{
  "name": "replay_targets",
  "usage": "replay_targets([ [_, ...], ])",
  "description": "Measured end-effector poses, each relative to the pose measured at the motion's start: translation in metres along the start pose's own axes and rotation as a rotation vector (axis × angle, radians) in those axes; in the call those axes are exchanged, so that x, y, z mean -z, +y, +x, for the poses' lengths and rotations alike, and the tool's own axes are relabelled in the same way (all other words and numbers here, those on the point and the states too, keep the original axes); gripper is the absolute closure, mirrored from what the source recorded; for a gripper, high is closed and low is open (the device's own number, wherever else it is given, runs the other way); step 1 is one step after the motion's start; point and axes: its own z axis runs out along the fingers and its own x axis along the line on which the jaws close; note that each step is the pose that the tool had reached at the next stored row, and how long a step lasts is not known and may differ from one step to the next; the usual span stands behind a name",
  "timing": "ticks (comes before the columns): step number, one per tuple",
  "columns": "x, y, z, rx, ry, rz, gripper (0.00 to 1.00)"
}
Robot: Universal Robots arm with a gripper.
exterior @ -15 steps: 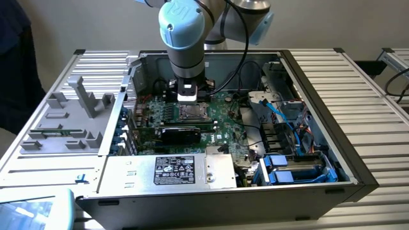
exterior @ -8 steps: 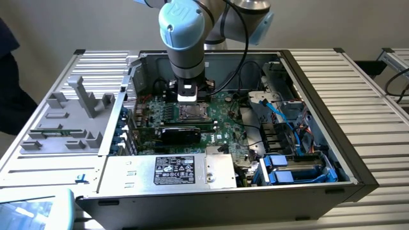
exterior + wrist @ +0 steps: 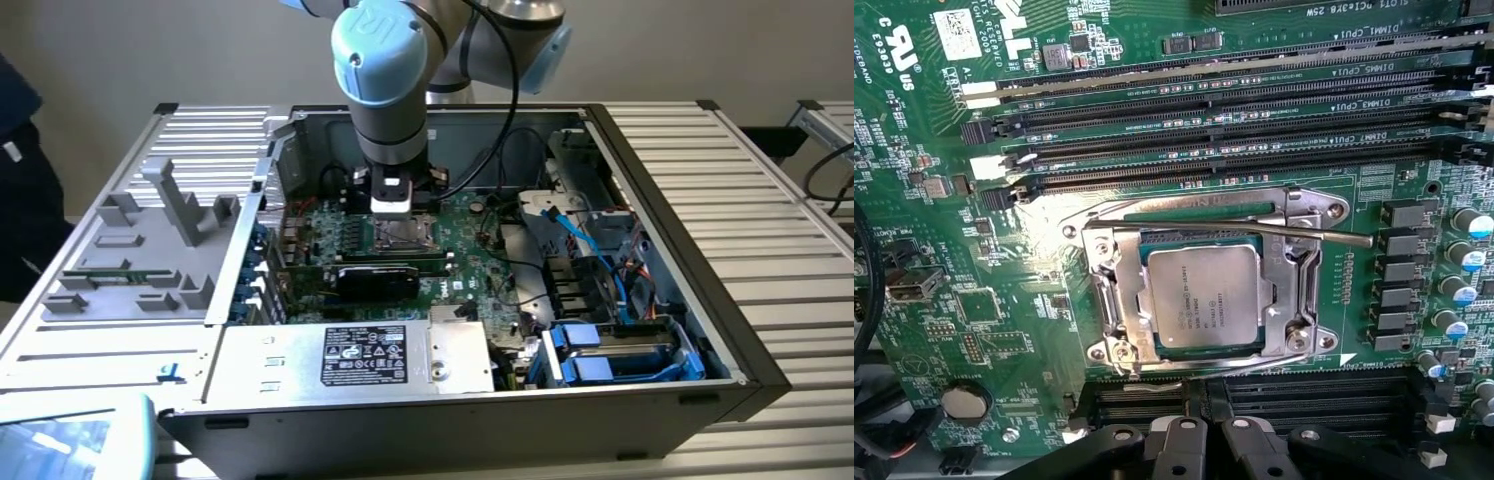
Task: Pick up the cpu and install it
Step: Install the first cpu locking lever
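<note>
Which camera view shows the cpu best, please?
The wrist view: the cpu lies flat in its socket frame, metal top fully visible. In the exterior view the arm's end hangs above the socket, so the chip is barely distinguishable.

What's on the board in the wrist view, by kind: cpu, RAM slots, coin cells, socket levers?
cpu: 1
RAM slots: about 8
coin cell: 1
socket levers: 2
Total: about 12
</note>
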Motion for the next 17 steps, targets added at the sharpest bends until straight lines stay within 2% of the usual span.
replay_targets([
  [17, -0.0007, 0.0011, 0.0004, 0.0, 0.0001, -0.0006, 0.88],
])
